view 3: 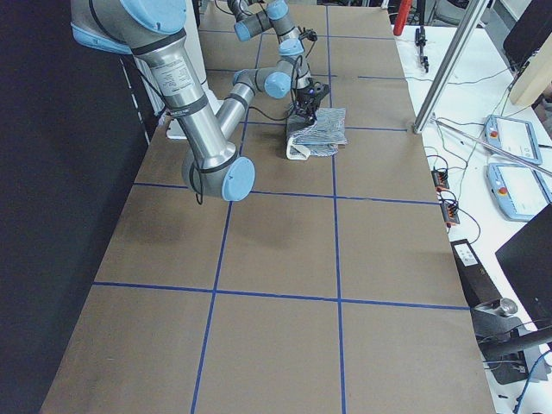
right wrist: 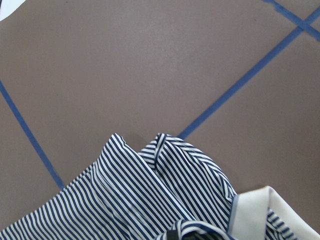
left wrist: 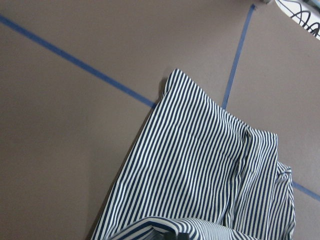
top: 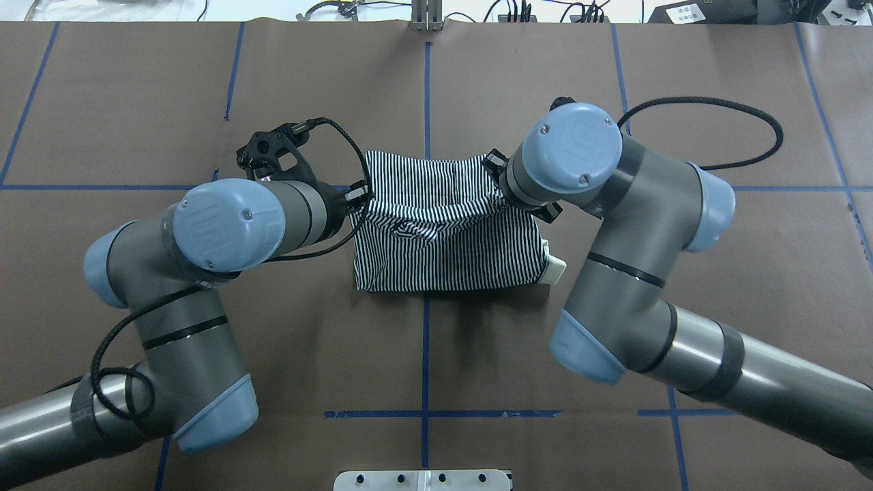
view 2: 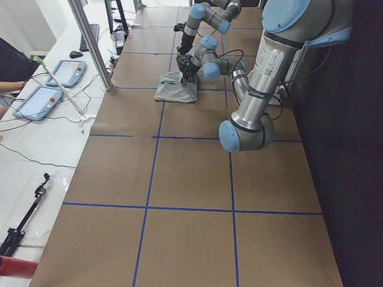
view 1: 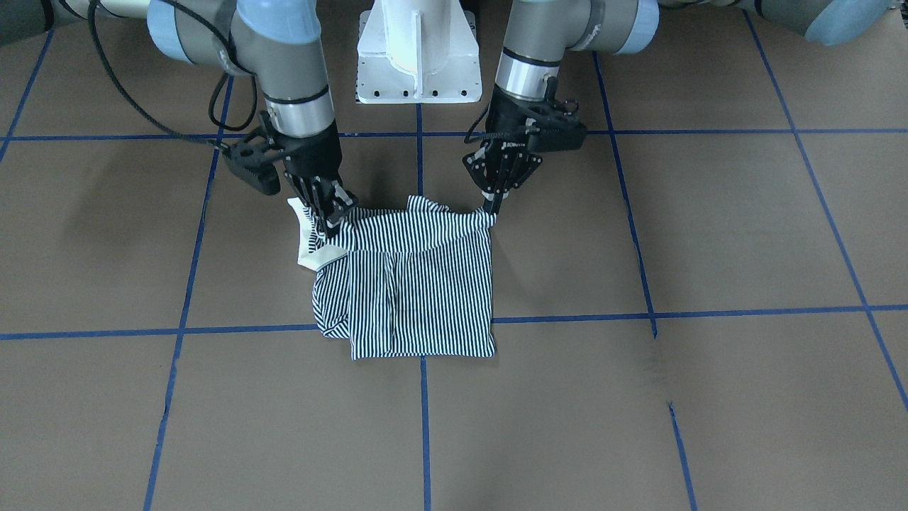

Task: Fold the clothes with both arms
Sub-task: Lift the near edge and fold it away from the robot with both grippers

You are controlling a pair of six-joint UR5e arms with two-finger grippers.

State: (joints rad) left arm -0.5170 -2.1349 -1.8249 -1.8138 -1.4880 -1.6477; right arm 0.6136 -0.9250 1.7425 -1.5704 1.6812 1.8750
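Observation:
The striped polo shirt (view 1: 418,284) lies folded into a rough square on the brown table, also seen from overhead (top: 443,245). Its cream collar (view 1: 308,248) sticks out on the robot's right side (top: 554,269). My left gripper (view 1: 490,206) is shut on the shirt's corner nearest the robot; overhead it shows at the shirt's left edge (top: 359,198). My right gripper (view 1: 328,218) is shut on the other near corner, by the collar; overhead its wrist hides it. The edge between them is raised high. Both wrist views show stripes (left wrist: 200,190), the right one the collar (right wrist: 260,210).
The white pedestal base (view 1: 418,57) stands just behind the shirt between the arms. Blue tape lines (view 1: 423,426) grid the brown table cover (view 1: 709,234). A side bench with tablets (view 2: 36,101) and cables runs along the table's far edge.

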